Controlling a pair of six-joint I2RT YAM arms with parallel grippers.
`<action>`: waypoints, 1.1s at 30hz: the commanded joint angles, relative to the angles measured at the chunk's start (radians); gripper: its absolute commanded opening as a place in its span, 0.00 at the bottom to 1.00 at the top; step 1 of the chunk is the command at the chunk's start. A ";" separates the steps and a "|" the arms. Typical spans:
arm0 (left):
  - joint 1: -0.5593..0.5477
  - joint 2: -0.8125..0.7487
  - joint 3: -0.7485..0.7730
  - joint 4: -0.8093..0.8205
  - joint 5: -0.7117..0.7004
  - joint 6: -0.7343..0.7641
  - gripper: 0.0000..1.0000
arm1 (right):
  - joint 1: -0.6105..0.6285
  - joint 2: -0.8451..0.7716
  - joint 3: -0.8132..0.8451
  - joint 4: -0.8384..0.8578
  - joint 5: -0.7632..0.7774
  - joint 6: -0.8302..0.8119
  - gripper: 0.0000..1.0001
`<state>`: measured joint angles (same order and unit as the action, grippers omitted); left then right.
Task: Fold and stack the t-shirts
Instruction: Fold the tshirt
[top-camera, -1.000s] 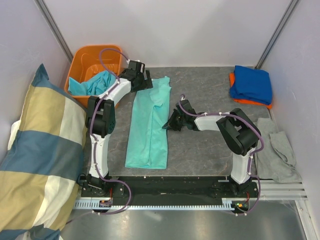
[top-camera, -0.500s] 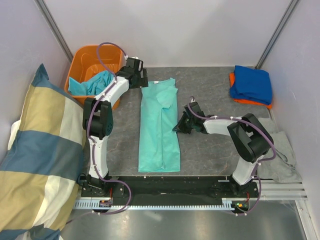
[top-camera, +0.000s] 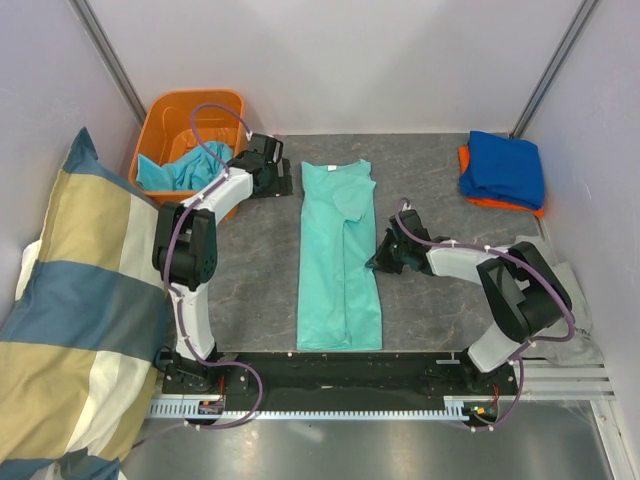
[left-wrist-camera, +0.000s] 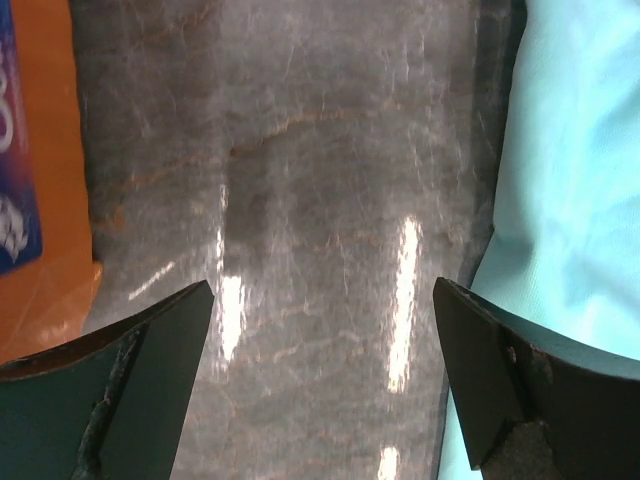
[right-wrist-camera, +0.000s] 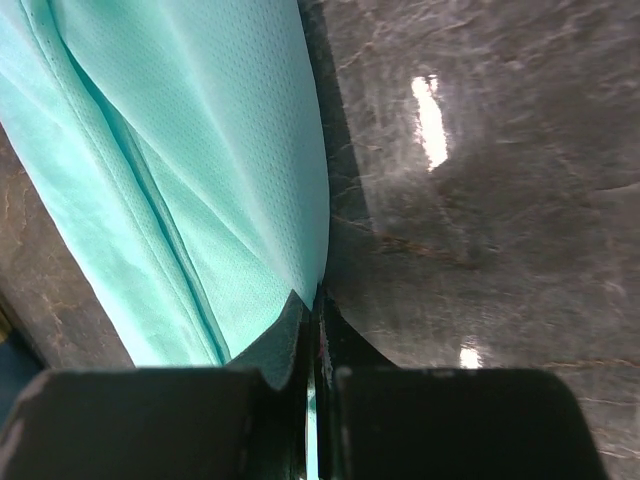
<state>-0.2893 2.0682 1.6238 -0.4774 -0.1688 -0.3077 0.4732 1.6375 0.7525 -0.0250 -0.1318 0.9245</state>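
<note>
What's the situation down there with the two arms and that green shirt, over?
Left fingers open, empty, beside orange bin. Right fingers shut on edge of mint shirt. Shirt flat, folded lengthwise, mid-table. Nothing blocking it.

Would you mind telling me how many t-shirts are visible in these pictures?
4: mint t-shirt mid-table; turquoise t-shirt in the orange bin; royal blue t-shirt stacked on the orange t-shirt, far right. More may lie hidden.
</note>
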 joint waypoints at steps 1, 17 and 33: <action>-0.019 -0.140 -0.094 0.066 0.023 -0.057 1.00 | -0.022 -0.036 -0.035 -0.032 0.034 -0.035 0.00; -0.062 -0.348 -0.343 0.112 0.023 -0.090 1.00 | -0.064 0.143 0.080 0.014 -0.003 -0.089 0.00; -0.091 -0.451 -0.501 0.135 0.026 -0.140 1.00 | -0.064 0.216 0.153 0.062 0.027 -0.015 0.00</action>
<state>-0.3660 1.6711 1.1496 -0.3862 -0.1471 -0.4004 0.4122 1.8122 0.9115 0.0536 -0.1852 0.8906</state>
